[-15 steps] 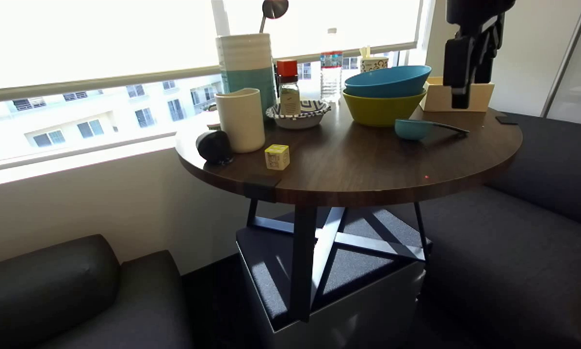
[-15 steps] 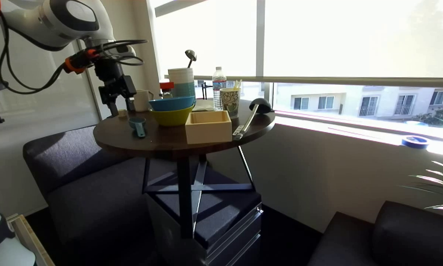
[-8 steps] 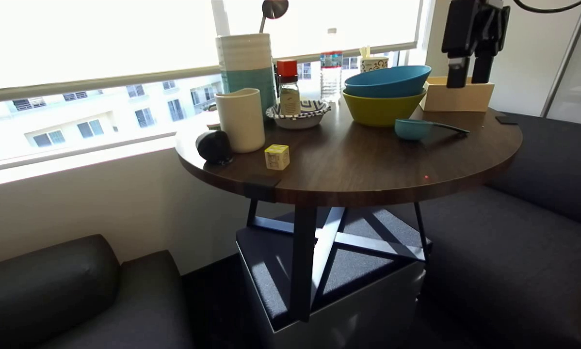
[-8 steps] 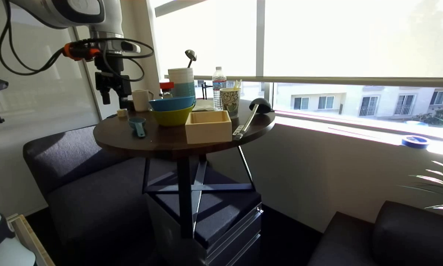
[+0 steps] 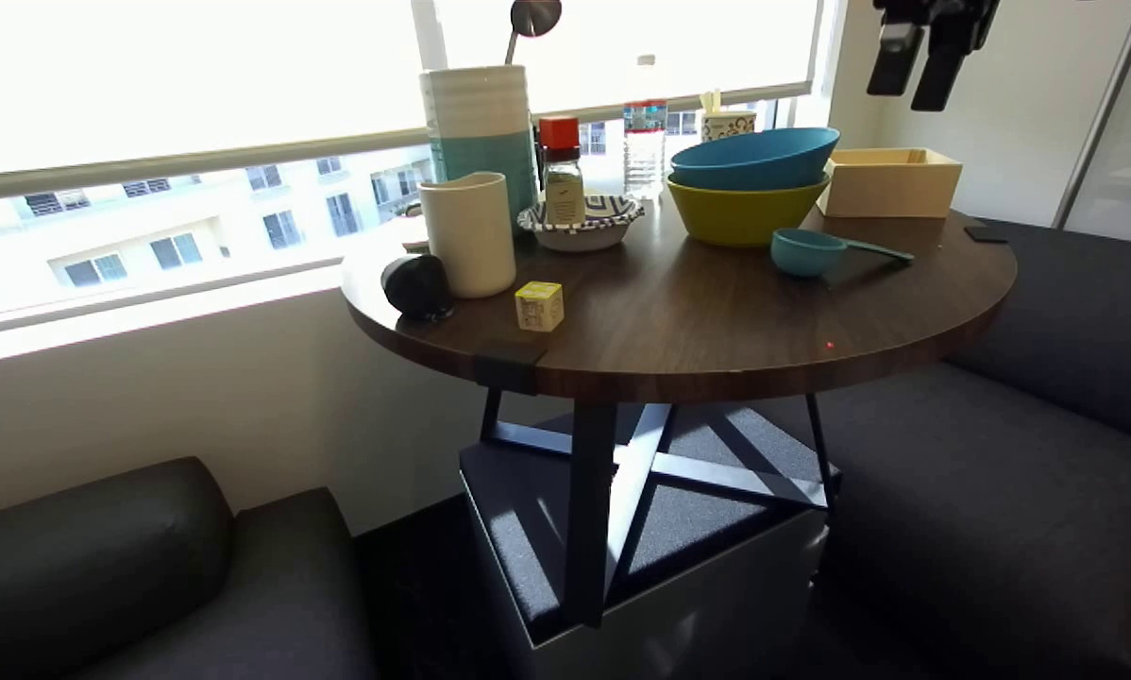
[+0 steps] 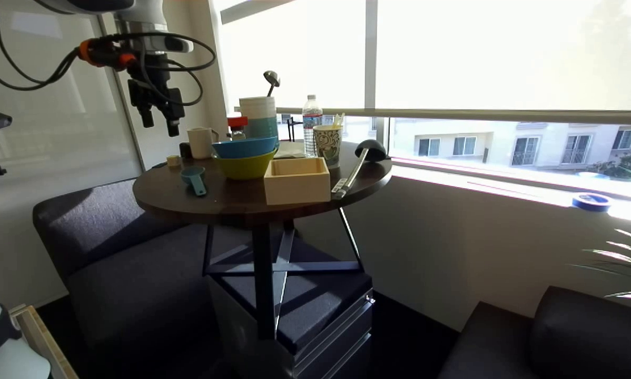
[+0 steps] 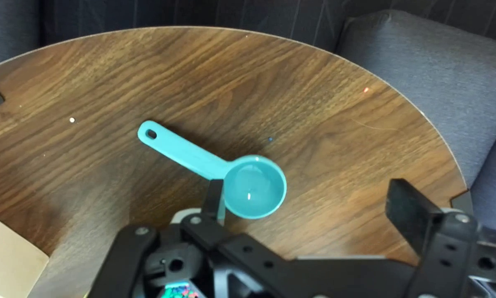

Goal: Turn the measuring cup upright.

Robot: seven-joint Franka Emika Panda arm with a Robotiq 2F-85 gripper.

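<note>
The teal measuring cup stands on the round wooden table with its opening facing up, in both exterior views (image 5: 807,255) (image 6: 193,176). Its inside and its straight handle show in the wrist view (image 7: 254,188). The handle points left there. In an exterior view the cup looks slightly tilted. My gripper (image 7: 308,186) is open and empty. It hangs well above the table, clear of the cup, in both exterior views (image 5: 913,93) (image 6: 160,128). In the wrist view one finger overlaps the cup's edge, only by the viewing angle.
Nested blue and yellow-green bowls (image 5: 750,212) stand beside the cup. A wooden box (image 6: 297,187) is farther along the edge. A small block (image 5: 539,306), a white mug (image 5: 469,234), a tall crock (image 5: 479,123) and a bottle (image 5: 645,132) also stand on the table (image 5: 679,312).
My gripper has turned to point more downward, then risen away from the table. The cup has rocked and shifted slightly, and more of its opening now shows in an exterior view.
</note>
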